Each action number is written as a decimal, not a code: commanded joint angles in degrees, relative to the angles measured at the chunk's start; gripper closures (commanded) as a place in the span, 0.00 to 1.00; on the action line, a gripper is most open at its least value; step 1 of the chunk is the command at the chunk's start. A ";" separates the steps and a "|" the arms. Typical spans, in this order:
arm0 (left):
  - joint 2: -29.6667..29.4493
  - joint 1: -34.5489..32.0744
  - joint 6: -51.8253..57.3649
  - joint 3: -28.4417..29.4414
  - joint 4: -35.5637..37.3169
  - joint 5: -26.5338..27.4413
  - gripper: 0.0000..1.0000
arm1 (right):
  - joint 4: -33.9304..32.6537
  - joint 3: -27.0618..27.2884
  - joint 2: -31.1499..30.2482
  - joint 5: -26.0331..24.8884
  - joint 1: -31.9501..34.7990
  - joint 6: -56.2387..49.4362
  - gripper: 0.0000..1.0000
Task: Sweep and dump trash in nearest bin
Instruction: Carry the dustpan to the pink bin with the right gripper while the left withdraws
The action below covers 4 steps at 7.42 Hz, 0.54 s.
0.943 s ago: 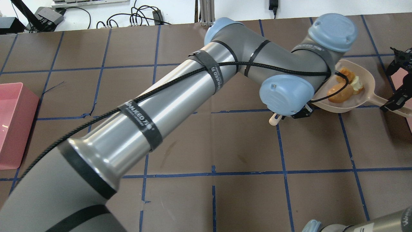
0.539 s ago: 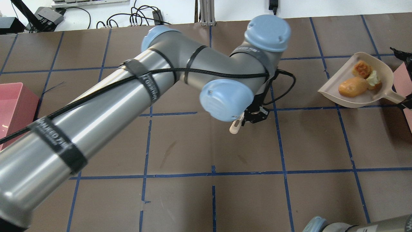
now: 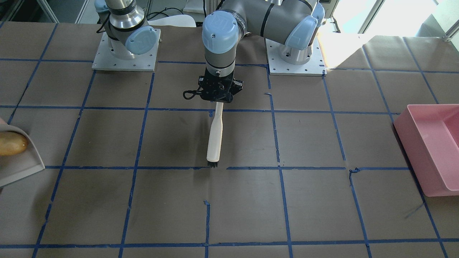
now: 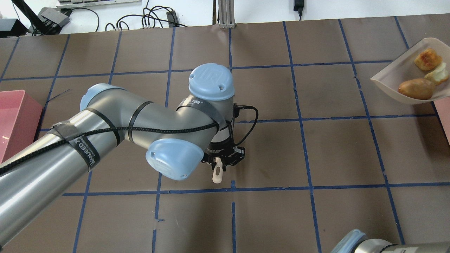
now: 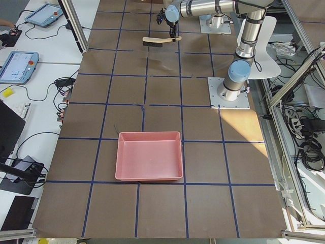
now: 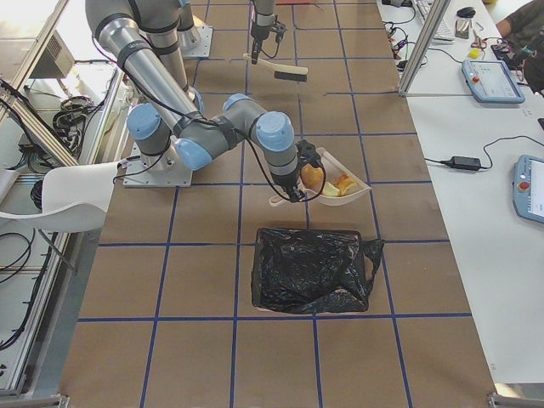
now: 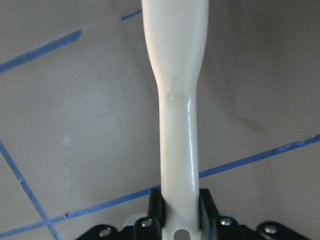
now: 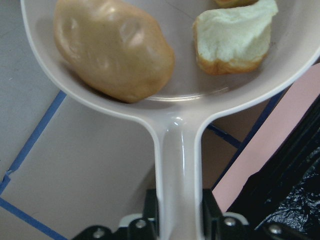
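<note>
My left gripper (image 3: 217, 94) is shut on the handle of a cream hand brush (image 3: 215, 136), whose black bristles reach the table's middle. It also shows in the overhead view (image 4: 222, 161) and the left wrist view (image 7: 179, 227). My right gripper (image 8: 177, 222) is shut on the handle of a beige dustpan (image 8: 175, 145), held above the table. The dustpan (image 4: 393, 75) holds trash: a brown potato-like piece (image 4: 416, 88), a pale bread piece (image 4: 436, 75) and an orange piece (image 4: 427, 59). The pale pink bin (image 8: 260, 165), lined with a black bag (image 6: 310, 272), lies just beside the dustpan.
A large bright pink tub (image 3: 430, 143) stands at the table's end on my left, also in the overhead view (image 4: 14, 133). The brown table bears blue tape grid lines (image 3: 279, 168). Both arm bases (image 3: 125, 53) stand at the robot's edge.
My left arm has swung left and back toward the robot with the brush. The dustpan has risen and moved right and farther away with the trash in it.
</note>
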 commanded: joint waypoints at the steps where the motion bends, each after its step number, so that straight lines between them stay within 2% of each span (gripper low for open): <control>1: -0.40 -0.42 -5.56 -7.47 10.75 -3.23 1.00 | 5.70 -2.10 -2.53 3.01 -7.31 -0.14 0.98; 4: -0.95 -0.87 -6.20 -7.13 12.27 -2.79 1.00 | 17.83 -10.52 -3.33 1.36 -19.36 -1.11 0.99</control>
